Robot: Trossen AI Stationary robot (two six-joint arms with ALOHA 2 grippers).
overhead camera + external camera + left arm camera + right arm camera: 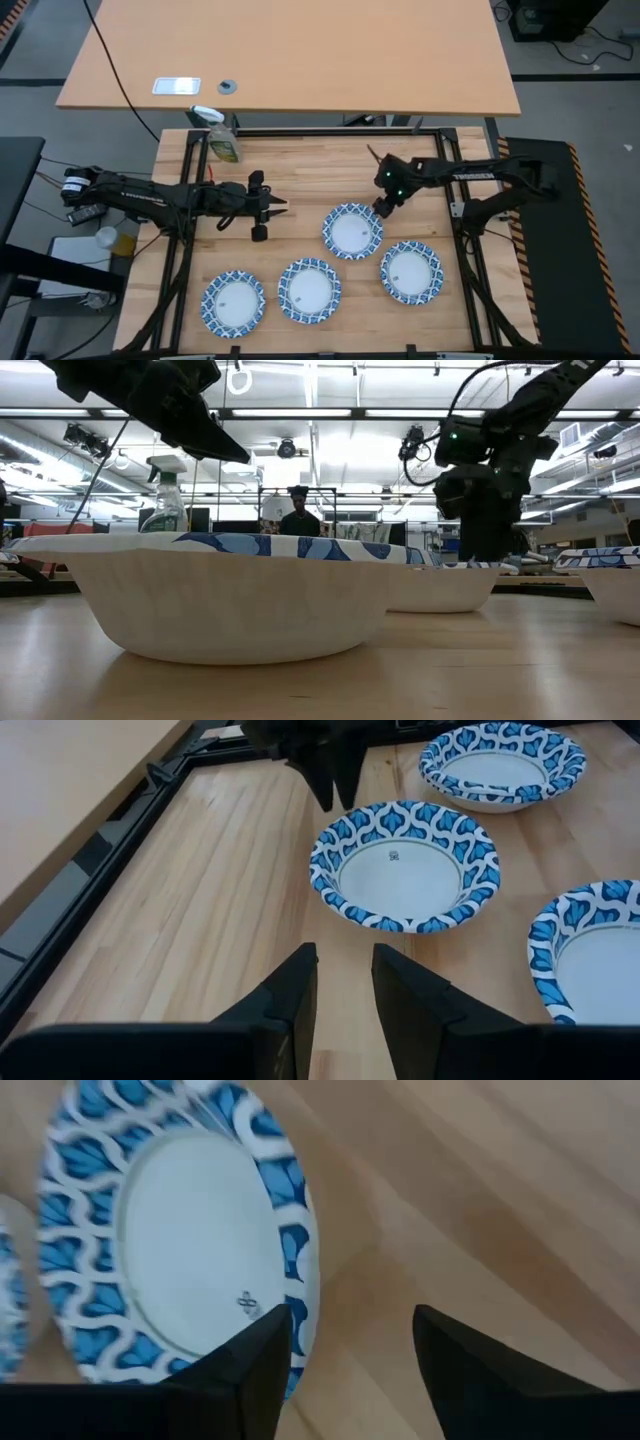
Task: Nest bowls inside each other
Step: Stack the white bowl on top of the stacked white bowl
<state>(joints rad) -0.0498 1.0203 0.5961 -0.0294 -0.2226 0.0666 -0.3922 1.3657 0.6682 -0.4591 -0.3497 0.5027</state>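
**Bowls spread out, right claw open at a rim**

Bowls lie across the near half of the worktop in my overhead view: four visible places. One sits toward the middle, one to its right and nearer me, and two more sit nearer still at and. All are apart from each other. I cannot tell from above whether any of them is already a stack of two; the rims look single, but the view is too coarse to be sure.

My right claw hangs at the far right edge of the middle bowl. In its wrist view the fingers stand wide apart and hold nothing, with one fingertip over the bowl's patterned rim and the other over bare wood. My left claw waits well to the left of that bowl, fingers partly open and empty, pointing toward it.

By the look of them these are thin, light paper-style bowls: stiff enough to lift by one edge, but liable to flex, and likely to skid on the wood if nudged. I would pinch the rim with one finger inside and one outside, grip gently, and lower it squarely into the next bowl.

A spray bottle stands at the far left, out of the way.
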